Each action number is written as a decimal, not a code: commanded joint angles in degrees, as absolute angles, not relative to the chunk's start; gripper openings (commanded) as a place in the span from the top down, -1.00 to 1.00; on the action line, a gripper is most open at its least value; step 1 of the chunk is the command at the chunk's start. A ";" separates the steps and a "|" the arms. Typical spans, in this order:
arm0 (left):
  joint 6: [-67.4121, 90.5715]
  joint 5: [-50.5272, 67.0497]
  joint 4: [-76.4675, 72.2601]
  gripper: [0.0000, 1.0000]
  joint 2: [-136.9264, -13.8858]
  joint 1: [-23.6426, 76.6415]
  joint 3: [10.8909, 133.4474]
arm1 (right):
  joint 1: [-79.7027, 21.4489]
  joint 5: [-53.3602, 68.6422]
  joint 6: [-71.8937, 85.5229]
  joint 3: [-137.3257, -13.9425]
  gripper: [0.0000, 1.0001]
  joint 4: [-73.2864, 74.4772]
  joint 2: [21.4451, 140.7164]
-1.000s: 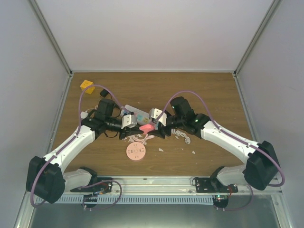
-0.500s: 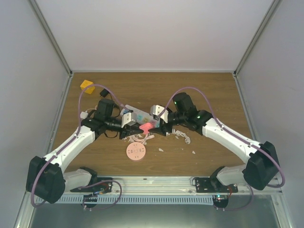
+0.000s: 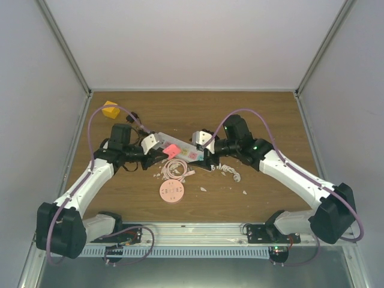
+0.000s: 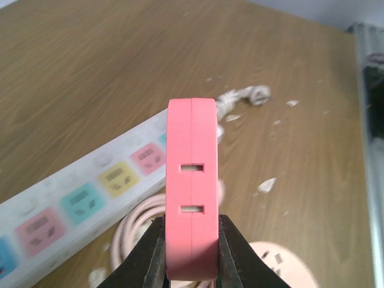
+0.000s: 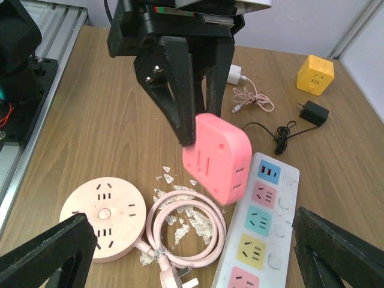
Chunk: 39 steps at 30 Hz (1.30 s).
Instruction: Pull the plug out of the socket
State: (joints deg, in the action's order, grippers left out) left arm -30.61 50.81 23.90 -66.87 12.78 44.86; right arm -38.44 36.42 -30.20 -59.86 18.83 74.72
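Plug (image 4: 191,198): pink, clamped by left gripper (image 4: 191,252), apparently lifted free above strip (image 5: 264,228). Right gripper (image 5: 192,255): spread wide near strip. Handling: lift straight, clear of cable (image 5: 186,231).

The pink plug (image 3: 171,150), a rounded square block, hangs clear of the socket strip (image 3: 191,153), pinched across its flat faces by the left claw (image 4: 191,252). The white strip with coloured outlets lies flat at the plug's 3 o'clock in the top view.
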 commanded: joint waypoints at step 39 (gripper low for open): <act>-62.45 -5.18 3.92 0.53 -51.56 -3.80 14.41 | -38.22 34.00 -31.03 -57.83 -0.85 17.58 77.33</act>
